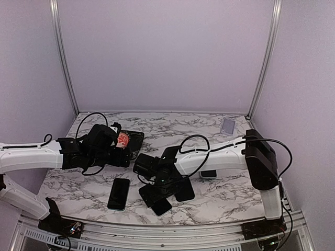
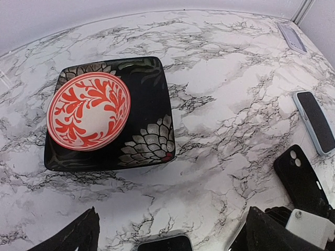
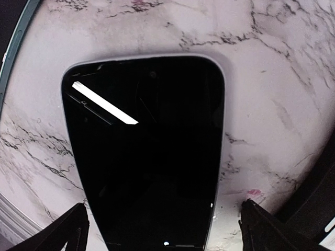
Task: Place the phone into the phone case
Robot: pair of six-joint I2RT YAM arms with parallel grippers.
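Now left gripper and right gripper are spread; the phone could be knocked askew if clipped by fingers.

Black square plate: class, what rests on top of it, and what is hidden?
A round red-and-white dish rests off-centre on the plate; the plate's flower pattern directly beneath the dish is covered.

Three dark-screened phones, one black case, one pale case, one square black plate, one red-patterned bowl, all on one marble counter.
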